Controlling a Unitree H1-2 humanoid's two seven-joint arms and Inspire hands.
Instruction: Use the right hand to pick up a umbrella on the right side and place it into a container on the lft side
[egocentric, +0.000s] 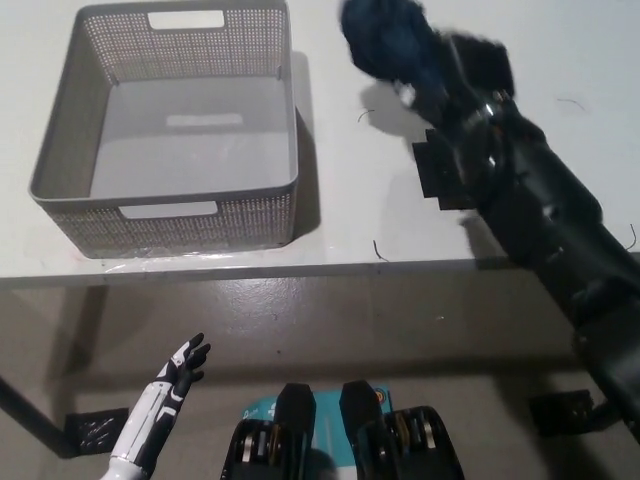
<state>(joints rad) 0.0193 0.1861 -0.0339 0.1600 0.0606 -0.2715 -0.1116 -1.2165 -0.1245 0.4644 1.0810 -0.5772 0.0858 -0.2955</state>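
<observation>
Hanging below the white table's (420, 235) front edge, the white left hand (178, 372) rests with fingers spread, holding nothing. A grey perforated plastic basket (60, 150) sits at the table's left end. Right of it, the black right hand (462, 75) grips the folded dark-blue fabric umbrella (385, 35), lifted near the far edge.

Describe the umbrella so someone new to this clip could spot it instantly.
On the white table, look right of the grey perforated basket, near the top edge. The umbrella is the blurred dark-blue fabric bundle held by the black right hand, the only blue thing there.
</observation>
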